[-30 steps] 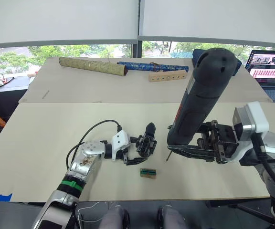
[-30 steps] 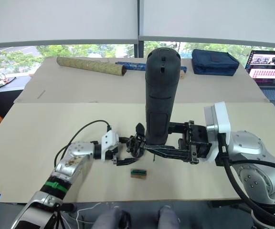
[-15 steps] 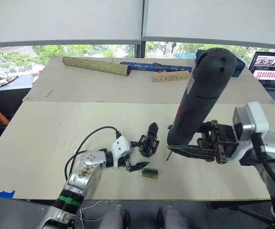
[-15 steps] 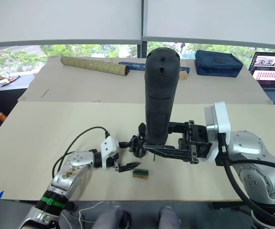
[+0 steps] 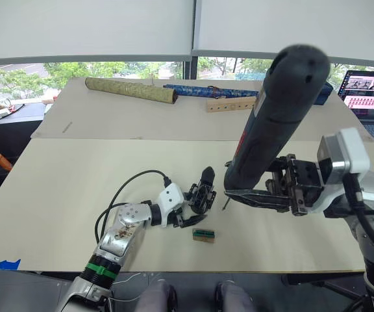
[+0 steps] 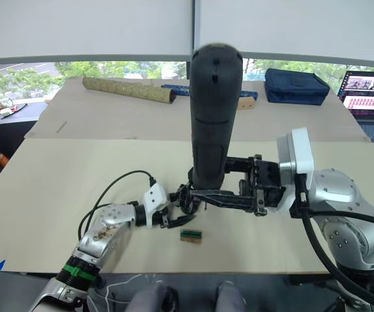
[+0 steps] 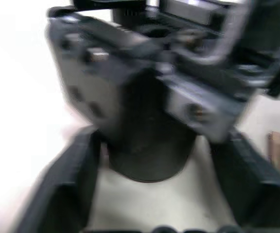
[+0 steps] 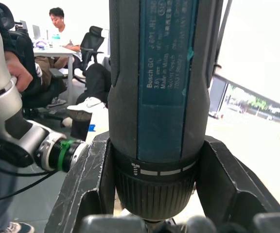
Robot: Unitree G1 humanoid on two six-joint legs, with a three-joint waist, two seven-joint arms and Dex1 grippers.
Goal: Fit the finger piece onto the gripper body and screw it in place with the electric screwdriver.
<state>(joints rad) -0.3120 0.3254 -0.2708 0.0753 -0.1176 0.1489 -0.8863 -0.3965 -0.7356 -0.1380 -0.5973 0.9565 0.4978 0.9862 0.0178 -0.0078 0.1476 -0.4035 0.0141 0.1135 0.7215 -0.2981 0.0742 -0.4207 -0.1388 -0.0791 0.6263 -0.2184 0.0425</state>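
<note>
The gripper body, a small black block with an upright pointed finger, stands on the beige table near its front. My left gripper is open, its fingers lying on either side of the body's round base. The electric screwdriver stands tilted, rounded end up, with my right gripper shut on its lower collar. Its thin bit points down just right of the gripper body. The finger piece is the pointed finger on the body.
A small wooden block with a green top lies just in front of the gripper body. At the back lie a gold tube, a blue tube, a drilled wooden strip, a blue bag and a laptop.
My left gripper has partly closed around the gripper body's base. The screwdriver has shifted slightly left, bringing its bit nearer the body.
</note>
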